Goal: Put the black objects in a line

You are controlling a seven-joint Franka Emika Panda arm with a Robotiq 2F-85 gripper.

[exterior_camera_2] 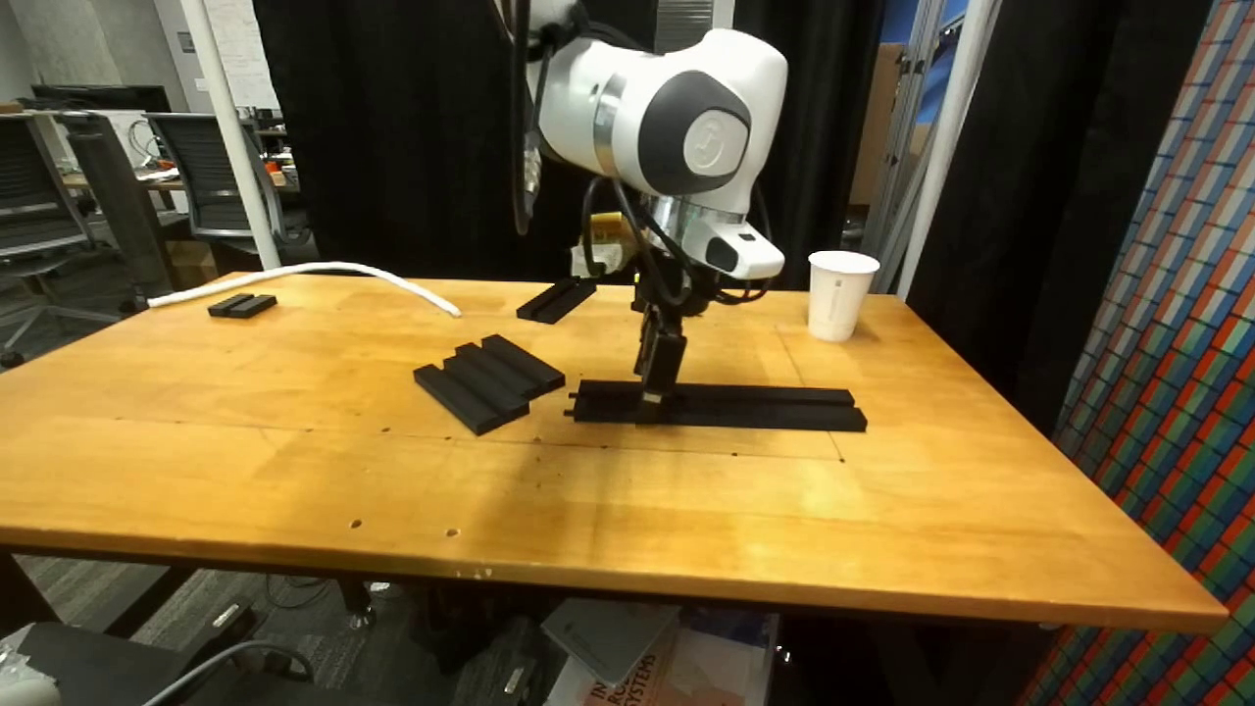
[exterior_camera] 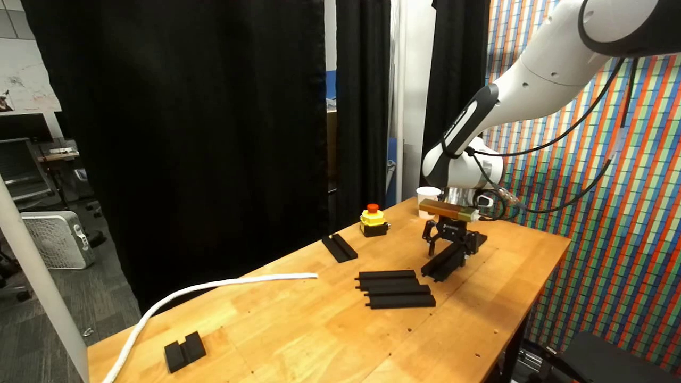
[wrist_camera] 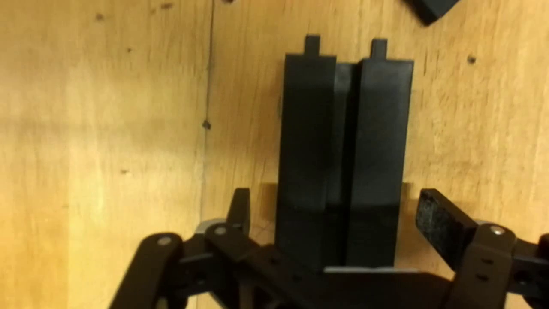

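Note:
My gripper point(wrist_camera: 335, 192) straddles a grooved black object point(wrist_camera: 379, 141) in the wrist view, with bare wood showing between each finger and its sides, so the jaws stand open and apart from it. Two small tabs stick out of its far end. In an exterior view this piece and a black object point(exterior_camera_2: 784, 407) beyond the gripper form one long straight strip. Two more black objects point(exterior_camera: 387, 275) point(exterior_camera: 401, 301) lie side by side, slightly offset, near the strip's tabbed end. Another black object point(exterior_camera: 339, 248) rests near the back edge, and a short one point(exterior_camera: 184, 351) sits at the far end.
A yellow emergency stop with a red button point(exterior_camera: 373, 221) stands by the table's back edge. A white paper cup point(exterior_camera_2: 840, 294) is behind the strip. Along the far end of the wooden table point(exterior_camera_2: 294, 471) curves a white cord point(exterior_camera_2: 343, 267). Black curtains hang behind.

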